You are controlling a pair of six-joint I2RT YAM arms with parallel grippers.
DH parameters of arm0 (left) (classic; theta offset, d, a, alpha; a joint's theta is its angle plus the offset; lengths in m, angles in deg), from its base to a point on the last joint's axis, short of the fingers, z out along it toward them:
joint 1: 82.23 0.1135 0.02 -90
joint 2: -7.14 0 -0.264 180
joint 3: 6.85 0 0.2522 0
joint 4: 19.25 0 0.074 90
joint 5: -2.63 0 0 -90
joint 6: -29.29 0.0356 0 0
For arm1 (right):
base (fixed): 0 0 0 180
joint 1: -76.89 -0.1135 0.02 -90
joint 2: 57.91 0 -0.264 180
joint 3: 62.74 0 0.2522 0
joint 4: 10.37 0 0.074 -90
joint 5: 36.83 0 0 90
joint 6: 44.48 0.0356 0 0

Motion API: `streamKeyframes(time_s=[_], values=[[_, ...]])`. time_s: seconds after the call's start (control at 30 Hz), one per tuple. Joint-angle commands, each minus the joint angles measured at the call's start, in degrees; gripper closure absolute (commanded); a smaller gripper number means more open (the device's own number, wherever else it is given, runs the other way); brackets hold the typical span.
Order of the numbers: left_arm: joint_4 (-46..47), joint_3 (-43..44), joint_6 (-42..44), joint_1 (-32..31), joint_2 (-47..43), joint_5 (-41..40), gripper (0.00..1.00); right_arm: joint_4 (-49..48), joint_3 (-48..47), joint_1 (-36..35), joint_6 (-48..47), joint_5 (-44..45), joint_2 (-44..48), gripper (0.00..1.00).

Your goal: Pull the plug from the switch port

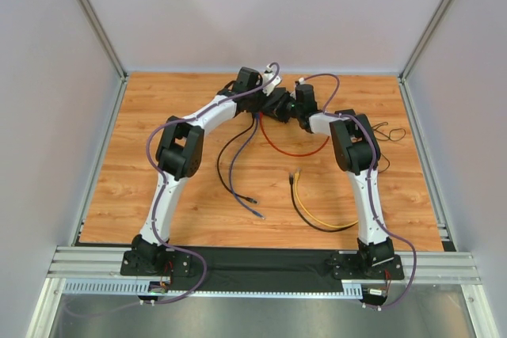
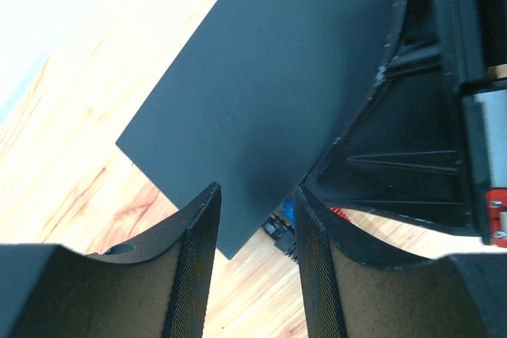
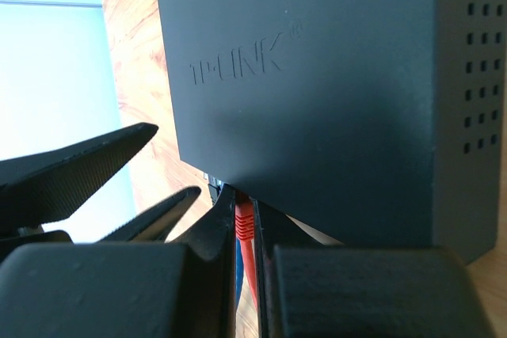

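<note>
The switch (image 3: 317,77) is a flat black box with raised lettering, lying at the far middle of the table (image 1: 276,105). A red plug (image 3: 245,219) sits in a port on its near side. My right gripper (image 3: 245,202) is shut on the red plug, right against the switch's edge. My left gripper (image 2: 255,195) is open, hovering over the switch's corner (image 2: 261,100) with nothing between its fingers. Below it, black and blue plugs (image 2: 283,227) show at the port row. The red plug's edge (image 2: 339,213) peeks out under the right gripper's finger (image 2: 396,164).
The red cable (image 1: 293,151) loops toward the table's middle. Loose black and blue cables (image 1: 238,172) lie left of centre, and a yellow and black cable (image 1: 317,218) lies near the right arm. A thin black wire (image 1: 390,132) lies at the right. Grey walls surround the table.
</note>
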Motion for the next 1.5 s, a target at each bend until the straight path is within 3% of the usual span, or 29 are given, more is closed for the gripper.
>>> streamKeyframes(time_s=[0.0,0.43,1.47], values=[[0.19,1.81,0.69,0.36,0.22,-0.90,0.51,3.73,1.99,0.29,0.38,-0.68,0.59,1.00],[-2.96,3.12,1.57,0.36,1.00,0.26,0.53,2.24,2.17,0.56,1.52,-1.21,0.32,1.00],[-13.60,16.66,2.45,-0.69,8.56,-2.03,0.52,1.53,2.87,-0.50,2.32,-2.35,1.11,1.00]])
